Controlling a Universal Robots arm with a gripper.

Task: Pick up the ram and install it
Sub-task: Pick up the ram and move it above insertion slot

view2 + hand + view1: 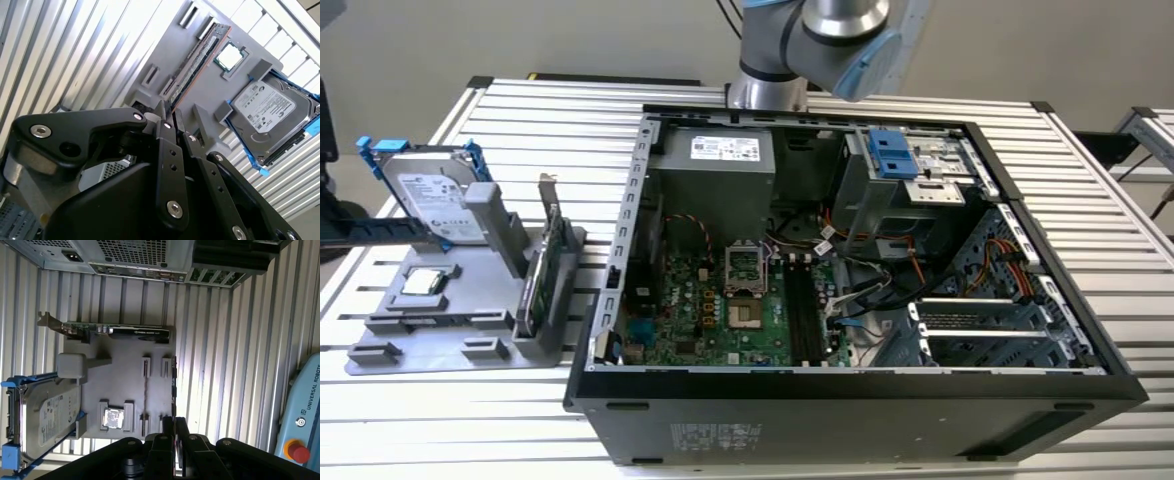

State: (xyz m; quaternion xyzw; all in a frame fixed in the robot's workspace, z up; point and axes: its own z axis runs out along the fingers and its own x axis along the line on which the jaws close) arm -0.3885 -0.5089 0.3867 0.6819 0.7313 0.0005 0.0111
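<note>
The ram (173,387) is a long thin dark stick held on edge in my gripper above the grey holder (125,385). In the second wrist view the ram (200,57) juts from the gripper's fingertips and shows beside the processor chip (230,56). My gripper (174,423) hangs well above the holder, in line with the stick's near end, shut on the stick; the second wrist view also shows the gripper (171,114). The black motherboard slots (803,310) lie inside the open computer case (854,385).
The holder (414,300) sits on the slatted table at the exterior view's left of the case. It carries a hard drive (434,200) in a blue frame, a processor chip (424,282) and a green card with a metal bracket (540,270). The arm (827,40) rises behind the case.
</note>
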